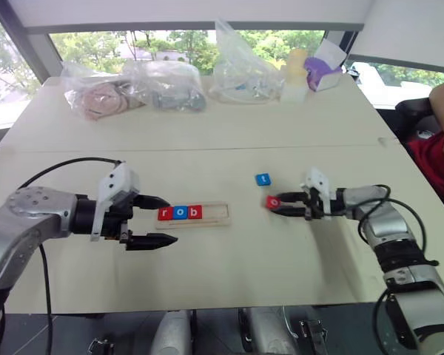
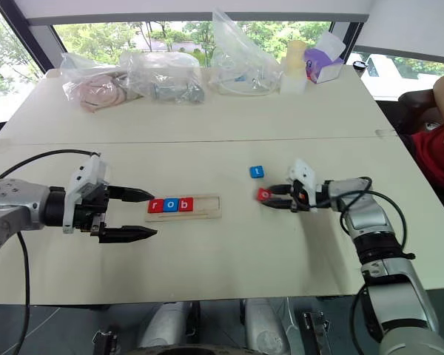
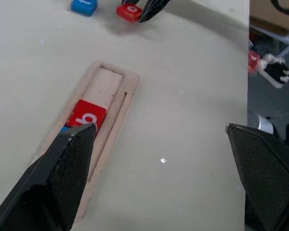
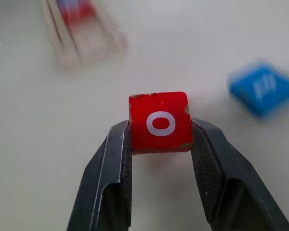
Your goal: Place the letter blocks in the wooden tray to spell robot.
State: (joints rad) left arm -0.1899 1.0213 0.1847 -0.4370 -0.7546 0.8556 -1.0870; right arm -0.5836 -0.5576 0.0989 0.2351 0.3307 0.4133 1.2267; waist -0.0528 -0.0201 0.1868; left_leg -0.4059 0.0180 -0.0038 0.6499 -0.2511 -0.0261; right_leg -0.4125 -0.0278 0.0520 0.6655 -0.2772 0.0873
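In the wooden tray three small tiles sit side by side at its left end, and their white lowercase letters read "r" on a red tile, "o" on a blue tile and "b" on a red tile, spelling "rob". To the right of the tray, a red tile pinched between the two black fingers of the right gripper carries a white "o", plain to read in the right wrist view. Just beyond it, farther across the table, a loose blue tile shows a white "t". Nothing else in sight carries lettering I can read.
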